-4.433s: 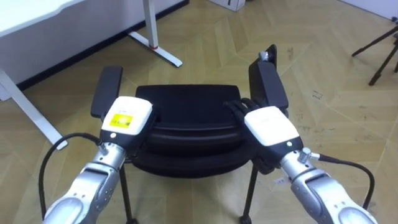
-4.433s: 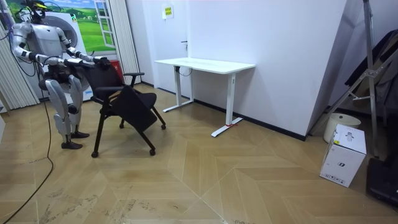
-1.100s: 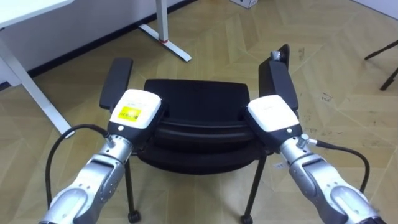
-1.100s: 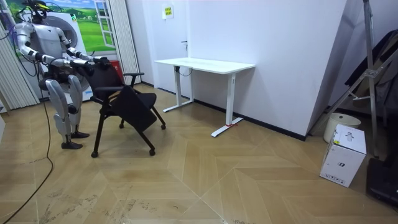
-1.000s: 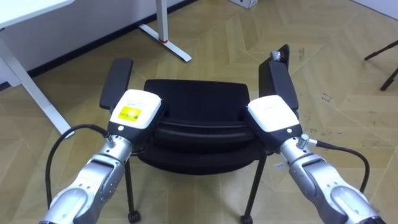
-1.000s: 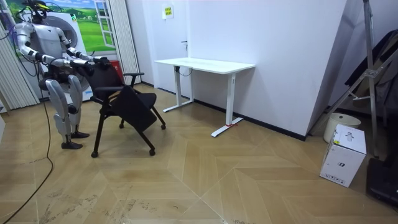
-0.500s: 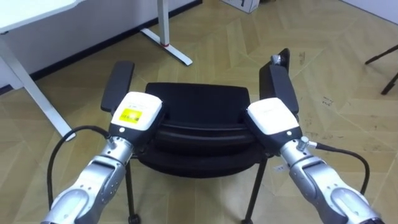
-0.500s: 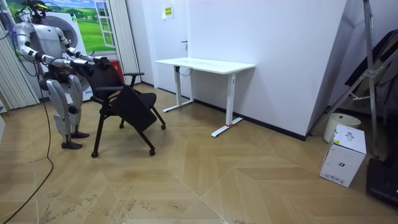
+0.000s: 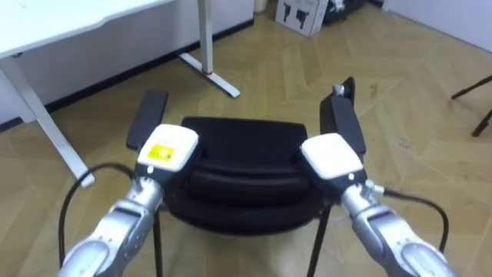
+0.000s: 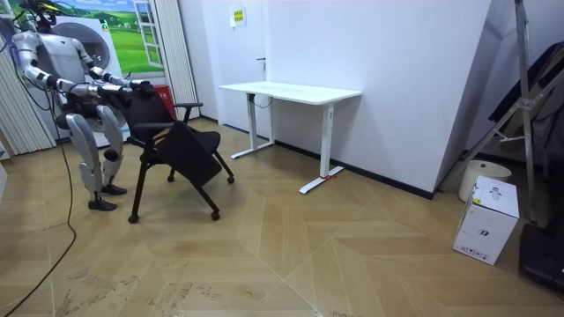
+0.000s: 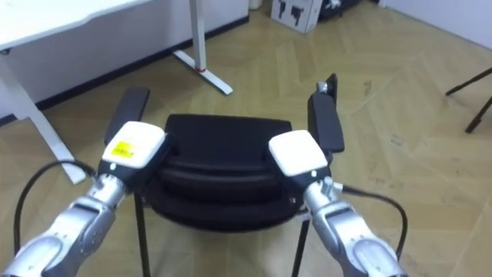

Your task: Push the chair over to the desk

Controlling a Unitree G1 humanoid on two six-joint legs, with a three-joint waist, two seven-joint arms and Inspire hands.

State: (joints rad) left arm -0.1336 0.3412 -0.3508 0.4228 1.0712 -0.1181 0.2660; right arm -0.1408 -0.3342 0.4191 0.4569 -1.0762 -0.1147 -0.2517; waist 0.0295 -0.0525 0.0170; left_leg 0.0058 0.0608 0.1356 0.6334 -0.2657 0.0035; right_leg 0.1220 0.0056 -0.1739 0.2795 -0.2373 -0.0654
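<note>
**Chair push: hands set on backrest, shove next**

Standing right behind chair (image 9: pixel 244 161): backrest nearest, seat beyond it twd 12. Left hand (image 9: pixel 165 148) planted on backrest top at the 9 end, right hand (image 9: pixel 330 154) on same edge at the 3 end. Grip state of both: can't tell, undersides hidden by backrest.

Judged step: contact made, fwd push in hand or abt to go. Next move prob. calls for even pressure thru both arms plus steps twd 12, so chair rolls straight w/o yawing. White desk (image 9: pixel 69 31) at 10–11, with its foot (image 9: pixel 211 69) near chair's front-left. Cardboard box (image 9: pixel 301 15) at 12–1. Worth steering btw the two, or toward the open wood floor (image 9: pixel 430 100) at 2.

Chair front points twd 12, away from robot. Backrest top runs 9–3 across the view. Left armrest (image 9: pixel 147 117) and right armrest (image 9: pixel 346 123) run approx. 6–12, right one angled a bit twd 11. In room view, chair at the room view's left, robot behind it, desk further twd the room view's right.
</note>
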